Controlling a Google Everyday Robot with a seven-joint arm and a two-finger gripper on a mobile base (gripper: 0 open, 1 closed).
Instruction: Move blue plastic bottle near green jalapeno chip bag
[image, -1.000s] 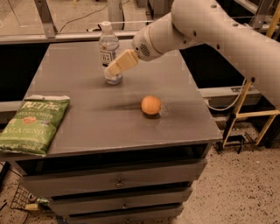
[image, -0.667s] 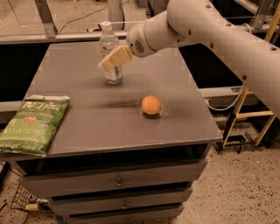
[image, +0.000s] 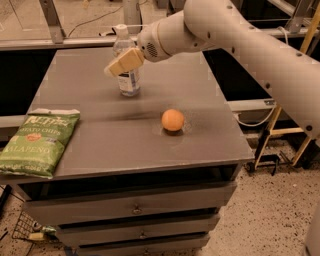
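The blue plastic bottle (image: 129, 81) stands upright at the back middle of the grey table (image: 210, 110), with its white cap above the gripper. My gripper (image: 121, 62) is at the bottle's upper body, reaching in from the right and covering its middle. The green jalapeno chip bag (image: 39, 142) lies flat at the table's front left corner, well apart from the bottle.
An orange (image: 172, 120) sits on the table to the right of and in front of the bottle. The table has drawers (image: 135, 210) below its front edge. A wooden frame (image: 280, 135) stands on the floor at the right.
My gripper has moved left along the bottle, from its right side to across its upper body. The bottle, the bag and the orange have not moved.
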